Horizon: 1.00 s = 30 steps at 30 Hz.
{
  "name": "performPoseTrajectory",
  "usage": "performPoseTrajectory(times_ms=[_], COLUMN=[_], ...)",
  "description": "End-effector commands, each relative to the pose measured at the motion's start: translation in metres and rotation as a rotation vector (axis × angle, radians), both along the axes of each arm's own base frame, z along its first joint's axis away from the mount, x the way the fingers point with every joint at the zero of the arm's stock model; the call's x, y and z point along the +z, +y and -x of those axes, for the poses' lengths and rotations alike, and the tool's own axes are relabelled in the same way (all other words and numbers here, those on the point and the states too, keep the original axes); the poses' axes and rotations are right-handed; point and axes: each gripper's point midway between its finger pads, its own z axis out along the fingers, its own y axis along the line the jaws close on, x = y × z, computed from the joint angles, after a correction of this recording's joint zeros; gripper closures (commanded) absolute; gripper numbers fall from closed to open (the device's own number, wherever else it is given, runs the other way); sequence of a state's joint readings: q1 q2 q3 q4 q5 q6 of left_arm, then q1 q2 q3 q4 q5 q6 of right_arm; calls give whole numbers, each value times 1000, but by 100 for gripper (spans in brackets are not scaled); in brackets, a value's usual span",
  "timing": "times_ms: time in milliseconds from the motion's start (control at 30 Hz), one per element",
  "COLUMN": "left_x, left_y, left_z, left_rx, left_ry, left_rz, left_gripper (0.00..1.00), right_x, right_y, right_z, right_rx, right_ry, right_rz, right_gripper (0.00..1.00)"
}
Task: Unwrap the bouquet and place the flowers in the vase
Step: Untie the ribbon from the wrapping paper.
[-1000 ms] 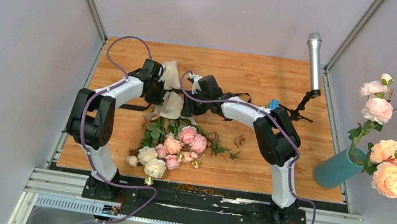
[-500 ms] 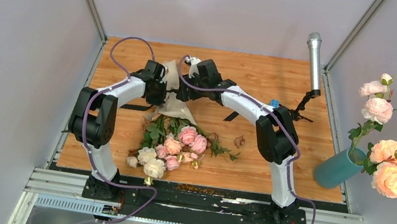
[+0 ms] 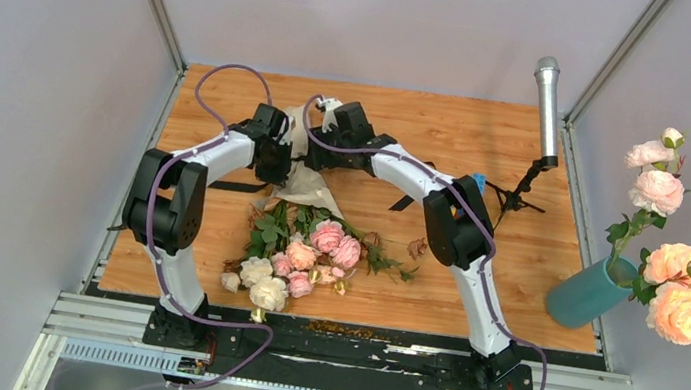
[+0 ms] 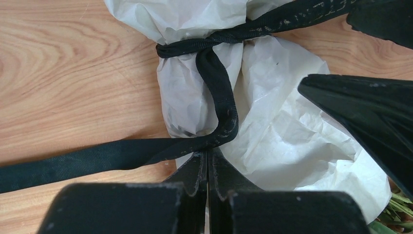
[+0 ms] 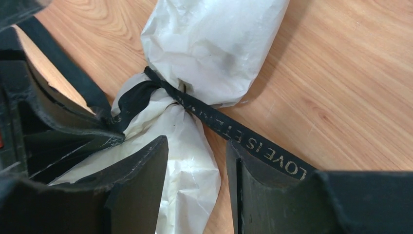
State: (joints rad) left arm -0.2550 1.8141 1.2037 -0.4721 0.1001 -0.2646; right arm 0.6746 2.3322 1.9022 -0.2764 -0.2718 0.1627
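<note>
The bouquet (image 3: 299,249) lies across the middle of the table, its pink and cream flowers toward the near edge and its crumpled pale paper (image 3: 301,181) pointing to the back. A black ribbon (image 4: 216,87) is knotted round the paper's neck. My left gripper (image 4: 208,152) (image 3: 277,161) is shut on the ribbon's bend just below the knot. My right gripper (image 5: 197,146) (image 3: 311,155) is open, its fingers either side of the paper, and the lettered ribbon tail (image 5: 253,141) crosses its right finger. The teal vase (image 3: 582,295) stands tilted at the far right.
Large peach-orange roses (image 3: 681,300) fill the vase. A silver microphone (image 3: 547,106) on a black stand rises at the back right. Loose ribbon ends trail on the wood at the left (image 3: 237,186) and right (image 3: 404,203). Leaf bits (image 3: 416,245) lie beside the flowers.
The left gripper has shut on the ribbon. The right gripper has swung back and to the left, from beside the paper to over its neck.
</note>
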Motion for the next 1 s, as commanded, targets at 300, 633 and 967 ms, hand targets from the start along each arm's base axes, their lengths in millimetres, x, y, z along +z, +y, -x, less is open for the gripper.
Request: performPoseTrajectory(times_ms=[300,633,967], left_x=[-15,-15,-16], left_y=[-9,-8,2], left_z=[15,15,12], left_rx=[-51,-51,-39], left_ry=[86,86,88], left_rz=[13,8,-30], left_gripper=[100,100,100], right_x=[5,2,10], right_y=[17,26,16], right_z=[-29,-27,-24], right_rx=[-34,-20,-30], right_ry=[-69,-64,-79], right_rz=[-30,-23,2], right_gripper=[45,66,100])
